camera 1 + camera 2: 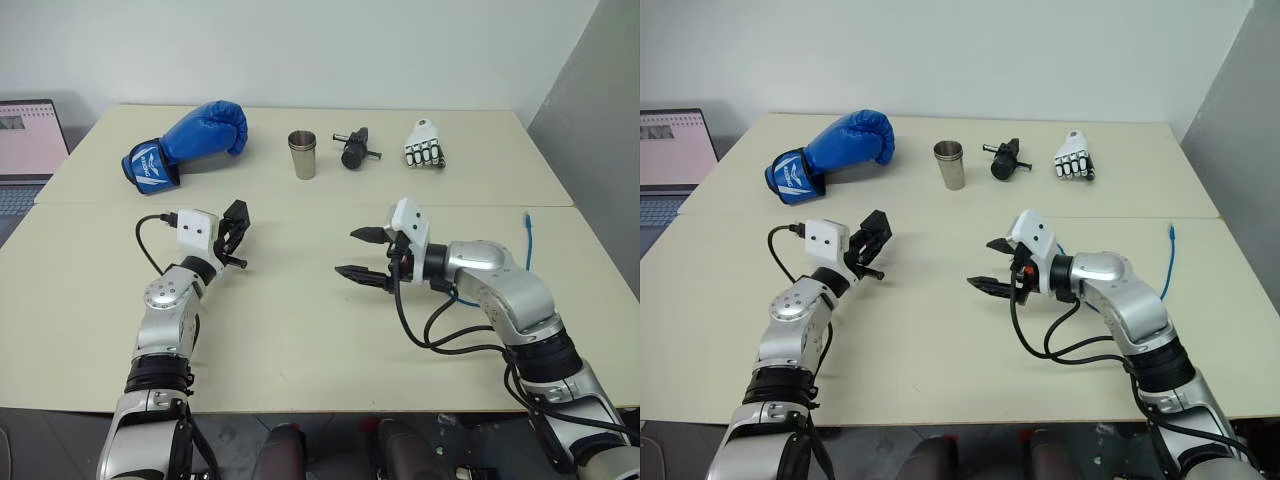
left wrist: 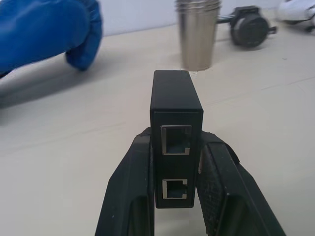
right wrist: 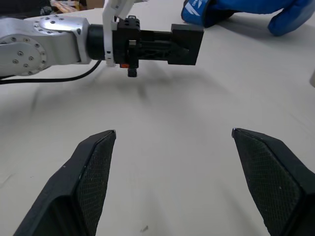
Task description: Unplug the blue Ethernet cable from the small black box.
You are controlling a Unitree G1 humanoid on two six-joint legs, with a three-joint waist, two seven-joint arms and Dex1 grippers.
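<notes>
My left gripper (image 1: 236, 232) is shut on the small black box (image 2: 176, 113) and holds it just above the table, left of the middle. The box's two ports face the left wrist camera and both look empty. In the right wrist view the box (image 3: 187, 44) shows side-on in the left gripper's fingers. My right gripper (image 1: 346, 252) is open, points toward the left gripper across a gap, and has nothing between its fingers (image 3: 93, 167). The blue Ethernet cable (image 1: 1167, 262) lies on the table at the far right, behind my right arm, free of the box.
Along the back of the table stand a blue boxing glove (image 1: 190, 143), a steel cup (image 1: 303, 155), a black cylindrical tool (image 1: 355, 148) and a small white robot hand (image 1: 425, 146). A laptop (image 1: 25, 150) sits off the far left edge.
</notes>
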